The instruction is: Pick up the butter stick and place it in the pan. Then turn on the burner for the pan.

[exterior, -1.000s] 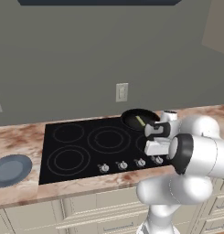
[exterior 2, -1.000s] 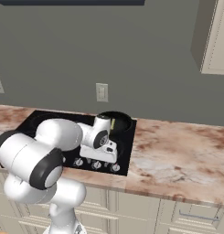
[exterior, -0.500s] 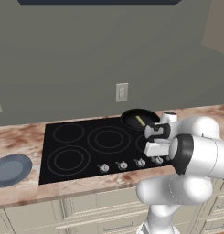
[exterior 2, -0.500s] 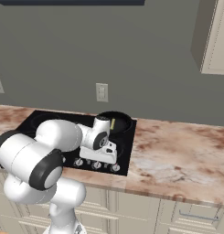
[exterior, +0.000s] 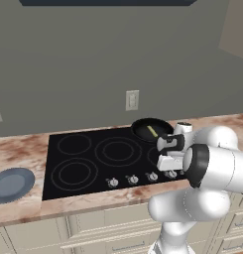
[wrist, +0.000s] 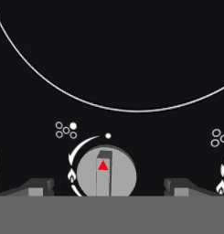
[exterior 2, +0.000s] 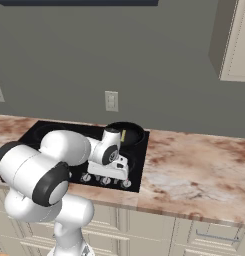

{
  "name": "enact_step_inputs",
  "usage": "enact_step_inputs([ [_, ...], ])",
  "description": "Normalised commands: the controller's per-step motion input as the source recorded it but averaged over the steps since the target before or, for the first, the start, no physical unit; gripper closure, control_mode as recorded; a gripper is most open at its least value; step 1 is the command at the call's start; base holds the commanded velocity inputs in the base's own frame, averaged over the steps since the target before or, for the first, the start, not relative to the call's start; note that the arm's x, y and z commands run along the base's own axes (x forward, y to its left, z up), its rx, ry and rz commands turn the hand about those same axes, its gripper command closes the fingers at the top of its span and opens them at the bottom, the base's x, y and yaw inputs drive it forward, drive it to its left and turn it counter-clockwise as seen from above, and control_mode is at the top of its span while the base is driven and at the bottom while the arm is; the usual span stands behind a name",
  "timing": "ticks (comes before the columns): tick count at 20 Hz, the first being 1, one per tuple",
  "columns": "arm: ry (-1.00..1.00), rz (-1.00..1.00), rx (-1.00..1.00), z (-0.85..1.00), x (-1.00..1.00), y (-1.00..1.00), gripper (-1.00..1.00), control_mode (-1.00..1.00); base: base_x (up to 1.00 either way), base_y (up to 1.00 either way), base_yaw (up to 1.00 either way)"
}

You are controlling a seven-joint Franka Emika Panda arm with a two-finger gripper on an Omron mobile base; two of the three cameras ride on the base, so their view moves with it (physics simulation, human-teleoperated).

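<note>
The black pan [exterior: 143, 128] sits on the cooktop's back right burner, and the pale-yellow butter stick [exterior: 152, 131] lies inside it. From the right side the pan [exterior 2: 133, 135] shows just behind my wrist. My gripper [exterior: 171, 171] hangs low over the front knob row, right of the middle. In the hand view the gripper [wrist: 109, 186] is open, one fingertip [wrist: 38, 186] on each side of a round grey knob [wrist: 106, 171] with a red triangle pointing up. The fingers do not touch the knob.
The black cooktop [exterior: 93, 154] has several knobs along its front edge, one being a knob [exterior: 133, 179] left of my hand. A blue-grey plate [exterior: 11, 183] lies on the counter at far left. A wall outlet [exterior: 132, 99] is behind the stove. Marble counter [exterior 2: 194, 170] extends to the right.
My hand has sunk slightly toward the knob row. The pan and the butter have not moved.
</note>
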Motion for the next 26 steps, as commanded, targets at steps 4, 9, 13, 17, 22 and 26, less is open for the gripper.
enact_step_inputs([
  [4,0.00,0.01,0.00,-0.13,0.00,0.00,-1.00,-1.00,0.00,0.00,0.00],
  [9,0.00,0.00,0.00,-0.03,0.00,0.00,-1.00,-1.00,0.00,0.00,0.00],
  [13,0.00,0.00,0.00,0.00,0.00,0.00,-1.00,-1.00,0.00,0.00,0.00],
  [17,0.00,0.00,0.00,0.00,0.00,0.00,1.00,-1.00,0.00,0.00,0.00],
  [22,0.00,0.00,0.00,0.00,0.00,0.00,1.00,-1.00,0.00,0.00,0.00],
  [26,0.00,0.00,0.00,0.00,0.00,0.00,1.00,-1.00,0.00,0.00,0.00],
])
